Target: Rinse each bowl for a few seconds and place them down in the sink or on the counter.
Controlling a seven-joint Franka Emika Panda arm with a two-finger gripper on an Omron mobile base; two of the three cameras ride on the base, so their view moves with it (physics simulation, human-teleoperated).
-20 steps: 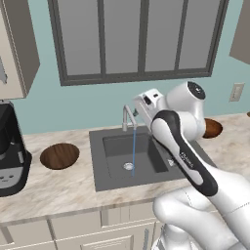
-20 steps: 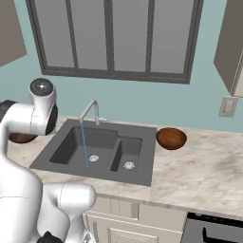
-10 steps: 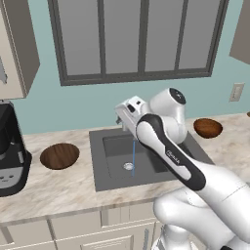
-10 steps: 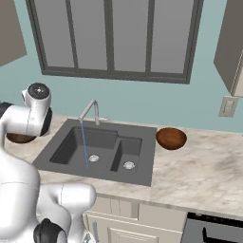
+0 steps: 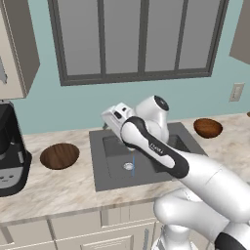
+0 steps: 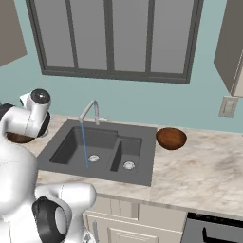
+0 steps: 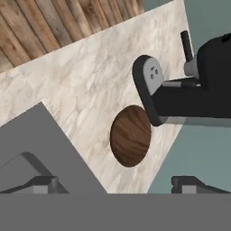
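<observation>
While water runs: a thin blue stream falls from the slim silver gooseneck faucet into the larger basin of the dark grey rectangular double-basin sink, landing near its round metal drain.
Left bowl: a shallow round dark-brown wood-grain bowl sits flat on the beige marble-patterned stone desk, between the sink and the black coffee machine; its inside shows fine straight grain, dull and dark.
Left bowl, hand view: the same round brown disc lies just beside the coffee machine's base, with bare desk between it and the sink's corner.
Right bowl: a more reddish, glossier wood-grain bowl rests on the desk just beside the sink's right edge, upright, its rim a lighter brown than its hollow.
Right bowl, left base view: seen well apart from the first bowl, across the sink.
Gripper: the white arm's gripper hangs over the left part of the sink, pointing toward the left bowl.
Jaws: spread wide, the two dark tips far apart, with nothing between them.
Contact: no bowl is touched.
</observation>
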